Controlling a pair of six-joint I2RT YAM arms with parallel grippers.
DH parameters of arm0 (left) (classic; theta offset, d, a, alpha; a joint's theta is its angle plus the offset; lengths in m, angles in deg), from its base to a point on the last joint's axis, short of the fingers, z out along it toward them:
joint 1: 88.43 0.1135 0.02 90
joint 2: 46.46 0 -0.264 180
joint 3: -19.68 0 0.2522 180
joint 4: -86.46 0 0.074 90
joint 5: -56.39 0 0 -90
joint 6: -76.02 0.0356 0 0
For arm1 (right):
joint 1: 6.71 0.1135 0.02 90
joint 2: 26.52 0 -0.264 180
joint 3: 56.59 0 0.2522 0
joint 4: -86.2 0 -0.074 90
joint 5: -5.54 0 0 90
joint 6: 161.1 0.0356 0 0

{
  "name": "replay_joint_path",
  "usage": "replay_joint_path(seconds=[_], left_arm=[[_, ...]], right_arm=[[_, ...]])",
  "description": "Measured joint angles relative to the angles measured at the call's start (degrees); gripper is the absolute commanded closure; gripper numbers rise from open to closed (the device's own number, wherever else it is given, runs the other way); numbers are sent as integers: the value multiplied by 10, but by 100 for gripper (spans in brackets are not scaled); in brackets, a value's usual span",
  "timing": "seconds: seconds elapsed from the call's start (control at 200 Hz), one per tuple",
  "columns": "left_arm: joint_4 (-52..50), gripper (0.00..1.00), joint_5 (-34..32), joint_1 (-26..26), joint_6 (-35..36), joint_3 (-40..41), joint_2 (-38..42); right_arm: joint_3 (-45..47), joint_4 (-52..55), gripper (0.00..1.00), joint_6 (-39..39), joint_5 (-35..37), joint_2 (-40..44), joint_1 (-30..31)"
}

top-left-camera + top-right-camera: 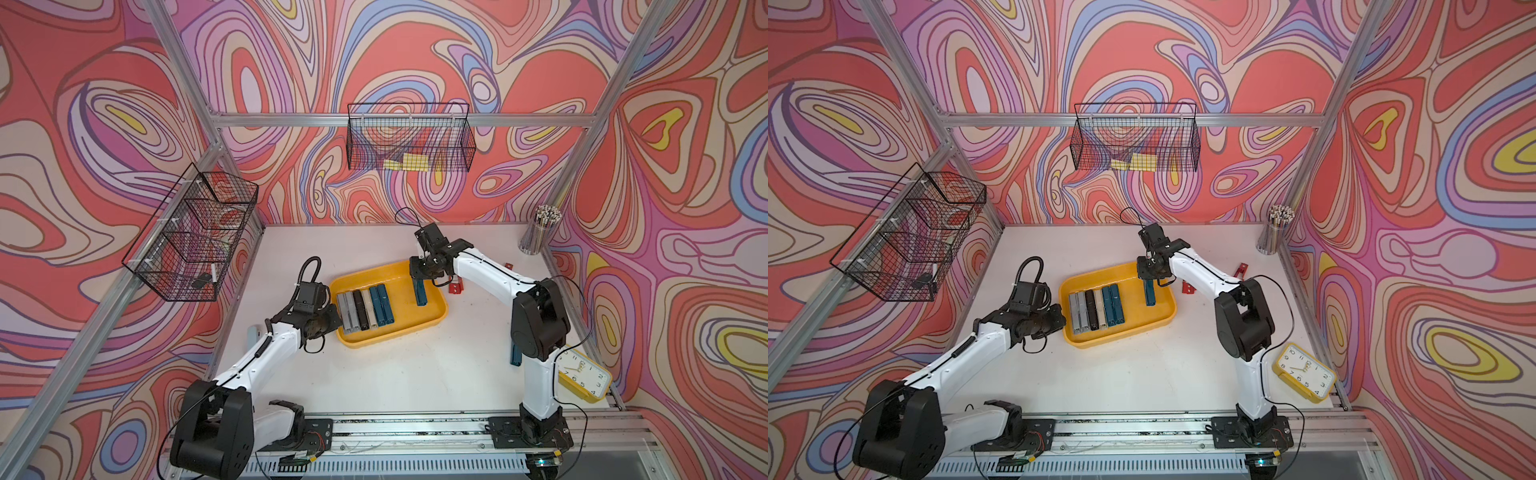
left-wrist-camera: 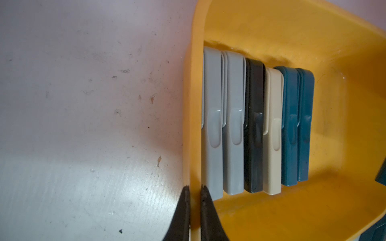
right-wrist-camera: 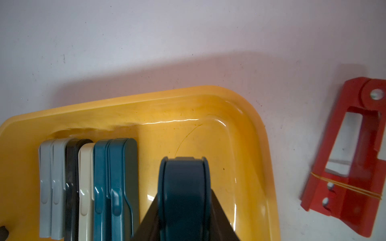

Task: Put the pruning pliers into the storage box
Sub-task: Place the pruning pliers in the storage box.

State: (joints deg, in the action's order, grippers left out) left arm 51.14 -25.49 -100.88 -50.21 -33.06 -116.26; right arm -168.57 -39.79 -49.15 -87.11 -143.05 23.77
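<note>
The yellow storage box (image 1: 409,318) (image 1: 1142,318) lies mid-table. Several pruning pliers (image 1: 365,309) (image 2: 252,125) lie side by side in its left half: grey, black, beige and teal. My left gripper (image 1: 338,324) (image 2: 193,187) is shut on the box's left rim (image 2: 193,104), one finger on each side of it. My right gripper (image 1: 419,282) (image 3: 183,200) hangs over the box's right half, shut on a teal pliers (image 1: 420,293) (image 3: 183,183) that points down toward the floor of the box. A red pliers (image 3: 355,167) lies on the table right of the box.
A second red pliers (image 1: 508,266) and a teal one (image 1: 516,357) lie on the table near the right arm. A yellow clock (image 1: 584,374) sits front right, a cup of sticks (image 1: 540,232) back right. Wire baskets (image 1: 409,141) (image 1: 191,241) hang on the walls.
</note>
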Motion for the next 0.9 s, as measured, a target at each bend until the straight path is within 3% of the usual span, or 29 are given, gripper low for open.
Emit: replay_joint_path(seconds=[0.901], left_arm=[[13, 100, 2, 0, 0, 9, 4]], right_arm=[[-54, -9, 100, 8, 2, -78, 45]])
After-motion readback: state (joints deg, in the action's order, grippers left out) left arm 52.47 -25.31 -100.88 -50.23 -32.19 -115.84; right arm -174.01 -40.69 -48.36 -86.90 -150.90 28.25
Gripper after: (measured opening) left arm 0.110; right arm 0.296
